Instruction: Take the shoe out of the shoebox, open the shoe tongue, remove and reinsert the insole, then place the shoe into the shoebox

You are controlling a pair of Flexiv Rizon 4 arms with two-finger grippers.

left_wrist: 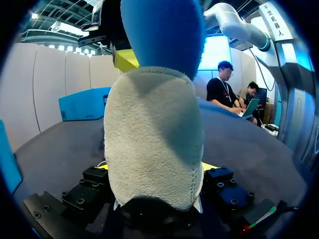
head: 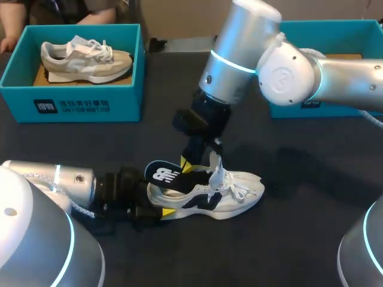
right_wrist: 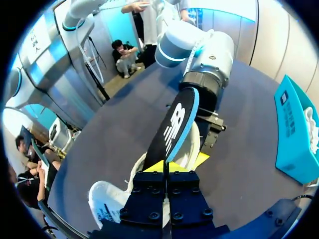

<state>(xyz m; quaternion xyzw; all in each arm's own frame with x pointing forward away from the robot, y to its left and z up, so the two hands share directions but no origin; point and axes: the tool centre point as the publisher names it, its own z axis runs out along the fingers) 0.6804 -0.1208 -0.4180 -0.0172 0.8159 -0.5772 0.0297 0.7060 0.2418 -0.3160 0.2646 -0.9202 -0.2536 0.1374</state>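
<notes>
The left jaws clamp the shoe [head: 230, 192] by its heel; the right jaws pinch the insole [head: 163, 173]. It looks light and floppy, best held near its heel end.

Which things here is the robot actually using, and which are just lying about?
In use: white shoe; black insole; right gripper, pinching the insole; left gripper, holding the heel; right-hand shoebox, probably.
Lying about: left-hand shoebox; beige shoe inside it.

Rough suede heel on the shoe [left_wrist: 152, 144], smooth insole [right_wrist: 177, 124], glossy right arm [head: 239, 48]
</notes>
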